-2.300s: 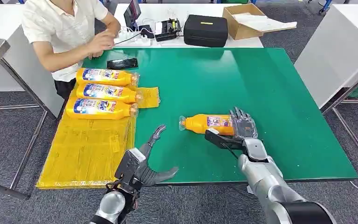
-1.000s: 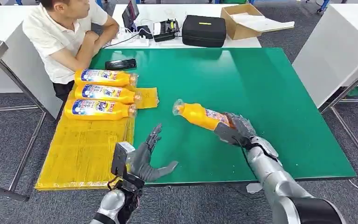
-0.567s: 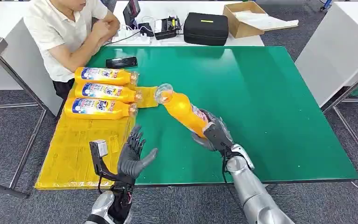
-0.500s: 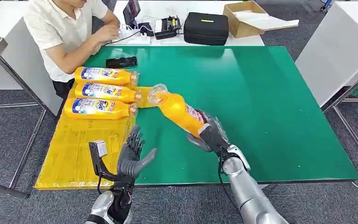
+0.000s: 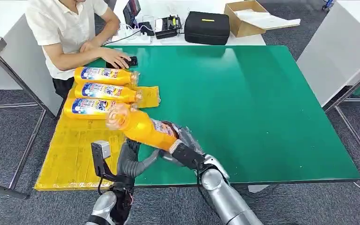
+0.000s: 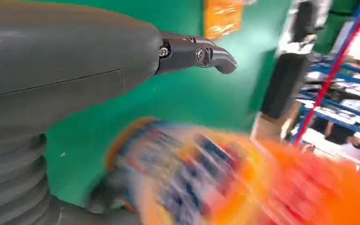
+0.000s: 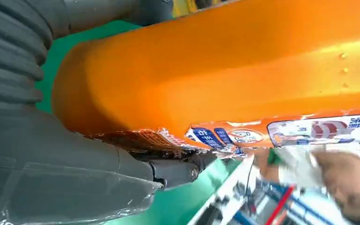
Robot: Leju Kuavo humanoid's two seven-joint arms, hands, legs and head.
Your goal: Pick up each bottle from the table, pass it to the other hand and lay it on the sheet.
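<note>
Currently my right hand [image 5: 183, 151] grips the orange bottle [image 5: 140, 126] near the desk's [image 5: 262, 103] near-left edge, above my left hand [image 5: 130, 161], whose fingers [image 5: 148, 159] spread wide, holding nothing.

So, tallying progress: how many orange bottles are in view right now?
4. Three bottles lie on the yellow sheet: far, middle, near. The fourth bottle is held by the right hand above the left hand.

A lab or test workshop: a green-topped metal-legged work table [image 5: 243, 93] on grey carpet tiles [image 5: 9, 136], a white bench [image 5: 168, 18] with a black equipment case [image 5: 206, 28], cabled electronics [image 5: 168, 26], an open cardboard box [image 5: 251, 13], and blue shelving racks [image 6: 337, 70]
</note>
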